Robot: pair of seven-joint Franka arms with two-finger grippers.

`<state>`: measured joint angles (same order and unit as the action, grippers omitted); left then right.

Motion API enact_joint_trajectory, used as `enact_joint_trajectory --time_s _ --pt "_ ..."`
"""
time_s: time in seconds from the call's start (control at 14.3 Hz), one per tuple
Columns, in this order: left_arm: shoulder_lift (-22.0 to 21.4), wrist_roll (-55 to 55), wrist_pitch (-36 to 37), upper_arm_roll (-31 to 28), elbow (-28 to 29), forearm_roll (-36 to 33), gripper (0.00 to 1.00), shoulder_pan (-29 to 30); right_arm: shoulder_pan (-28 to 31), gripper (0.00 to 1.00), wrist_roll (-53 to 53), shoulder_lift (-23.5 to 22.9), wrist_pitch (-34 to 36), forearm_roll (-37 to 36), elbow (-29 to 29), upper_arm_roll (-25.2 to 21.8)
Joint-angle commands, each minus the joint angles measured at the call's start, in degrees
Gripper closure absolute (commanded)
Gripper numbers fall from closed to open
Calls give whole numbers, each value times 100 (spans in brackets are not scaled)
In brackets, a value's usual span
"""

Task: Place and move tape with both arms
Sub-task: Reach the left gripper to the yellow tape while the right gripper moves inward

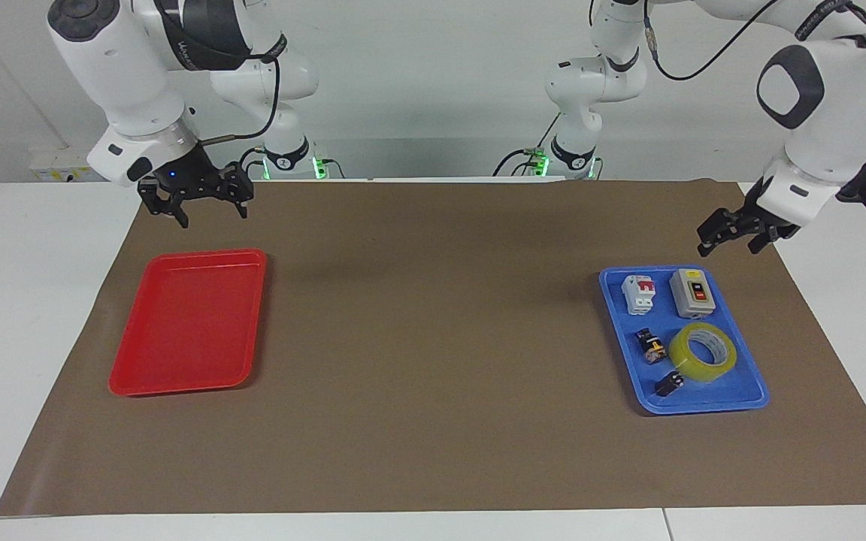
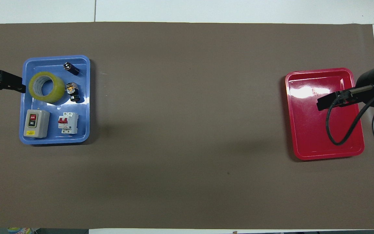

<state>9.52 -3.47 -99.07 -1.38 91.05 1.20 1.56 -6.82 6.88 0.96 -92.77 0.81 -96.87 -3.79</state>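
Observation:
The tape (image 1: 679, 356), a translucent yellow roll, lies flat in the blue tray (image 1: 706, 406) at the left arm's end of the table; it also shows in the overhead view (image 2: 56, 93). My left gripper (image 1: 726, 246) is open and empty in the air, over the edge of the blue tray (image 2: 55, 140) beside the tape in the overhead view (image 2: 20, 87). My right gripper (image 1: 211, 216) is open and empty, raised over the red tray (image 1: 185, 323), as the overhead view (image 2: 319, 104) shows.
The blue tray also holds a grey switch box (image 1: 692, 293), a white breaker with a red lever (image 1: 640, 293) and two small black-and-yellow parts (image 1: 651, 346). The red tray (image 2: 326, 143) holds nothing. A brown mat (image 1: 433, 338) covers the table.

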Motion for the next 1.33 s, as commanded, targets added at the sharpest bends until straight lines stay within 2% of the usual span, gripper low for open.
enact_joint_trajectory --time_s 0.0,0.35,0.56,0.84,1.26 --pt "628 -346 -462 15 -263 73 0 318 -39 0 -211 -175 -327 51 -51 10" --pt "1350 -787 -1702 15 -132 117 0 573 -768 0 -1222 -842 -1066 183 169 27" --pt "1728 -980 -2203 15 -123 126 0 635 -1014 0 -1531 -949 -1558 271 -32 36" --pt "1799 -989 -2757 24 272 134 0 618 -1032 0 -1549 -870 -2191 280 -744 36" --pt "1817 -989 -2794 33 633 152 5 627 -1023 0 -1532 -686 -2323 271 -1219 36"
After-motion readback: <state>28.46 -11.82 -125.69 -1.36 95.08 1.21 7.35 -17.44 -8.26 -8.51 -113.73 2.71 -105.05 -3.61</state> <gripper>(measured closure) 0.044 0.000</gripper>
